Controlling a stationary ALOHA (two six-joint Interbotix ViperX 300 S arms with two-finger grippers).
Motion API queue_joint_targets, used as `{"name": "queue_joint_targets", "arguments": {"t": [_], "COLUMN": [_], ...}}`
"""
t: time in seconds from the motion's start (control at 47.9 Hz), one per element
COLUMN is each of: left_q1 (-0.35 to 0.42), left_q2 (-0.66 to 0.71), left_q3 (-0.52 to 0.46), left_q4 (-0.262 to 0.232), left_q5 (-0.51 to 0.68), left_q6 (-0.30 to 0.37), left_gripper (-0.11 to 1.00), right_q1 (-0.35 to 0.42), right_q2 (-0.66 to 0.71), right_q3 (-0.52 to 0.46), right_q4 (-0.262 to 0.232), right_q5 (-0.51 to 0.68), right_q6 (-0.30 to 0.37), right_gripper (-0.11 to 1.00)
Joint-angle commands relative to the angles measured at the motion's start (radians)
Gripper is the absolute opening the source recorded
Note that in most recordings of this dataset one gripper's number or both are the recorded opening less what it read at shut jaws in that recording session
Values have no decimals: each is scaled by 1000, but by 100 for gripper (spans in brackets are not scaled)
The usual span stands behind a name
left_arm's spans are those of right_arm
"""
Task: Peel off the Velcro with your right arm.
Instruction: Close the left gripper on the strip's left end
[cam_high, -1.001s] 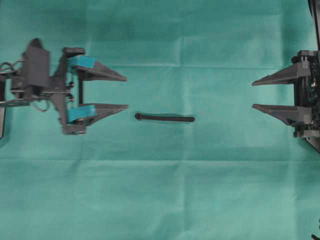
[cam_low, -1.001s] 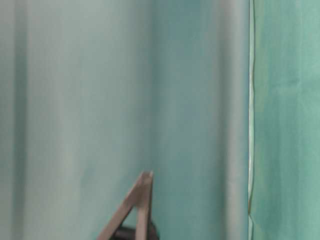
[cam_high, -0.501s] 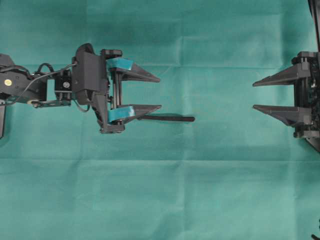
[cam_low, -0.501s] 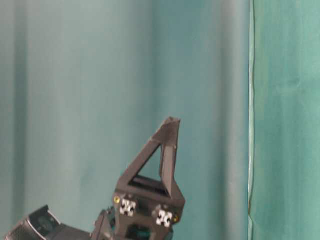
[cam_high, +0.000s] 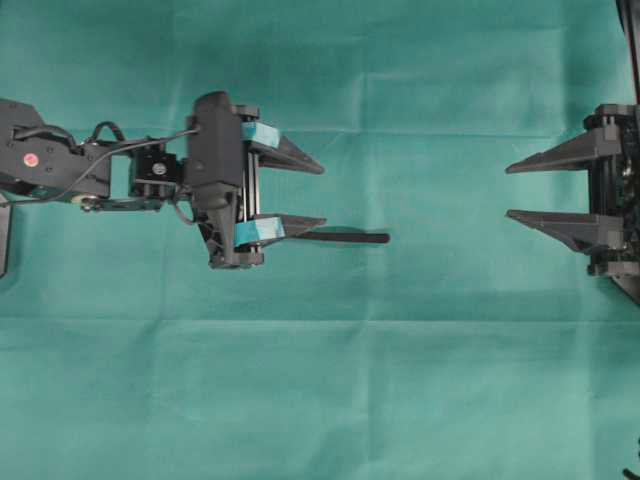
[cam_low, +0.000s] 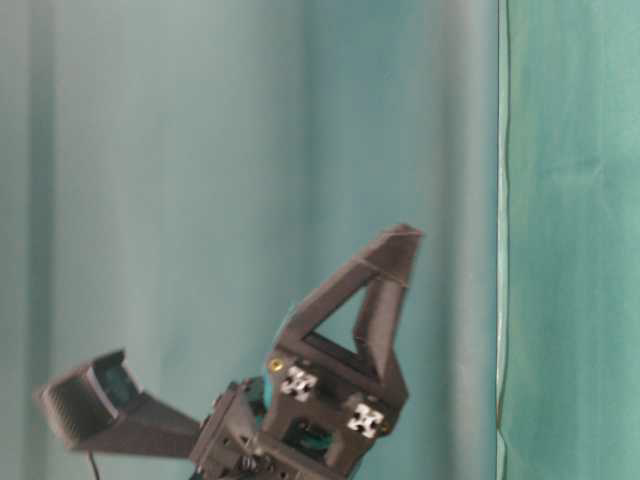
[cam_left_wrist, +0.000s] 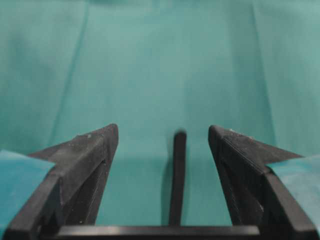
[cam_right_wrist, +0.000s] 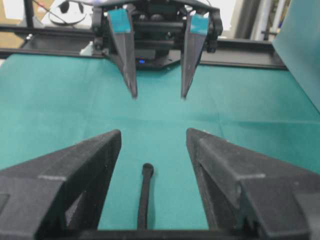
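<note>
Between left hand (cam_left_wrist: 163, 131) fingers, flat Velcro (cam_left_wrist: 177, 175)

The thin black Velcro strap (cam_high: 345, 237) lies flat on the green cloth-covered table (cam_high: 320, 400). At its nine o'clock end the teal-padded left gripper (cam_high: 322, 197) hangs spread over it; toward three o'clock, bare cloth separates it from the all-black right gripper (cam_high: 507, 190).
</note>
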Motion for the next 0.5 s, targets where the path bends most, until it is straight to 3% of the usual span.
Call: {"name": "queue_joint_targets", "arguments": {"t": [0.0,0.209,0.48], "left_q1": [2,0,-8], "left_q2": [2,44,103], "left_q3": [-51,-120,-164], "left_q4": [-2,-2,-2], "left_q5": [89,308,376], "left_q6": [0,0,0], "left_gripper": [74,74,74], "right_q1": [-2,-3,-3], "right_q2": [5,5,8], "right_q3": [-14,-11,-11], "right_q4": [-3,-9,-9], "right_q5": [-18,-23,-23], "right_q6": [-2,-2,-2], "right_gripper": [26,26,26]}}
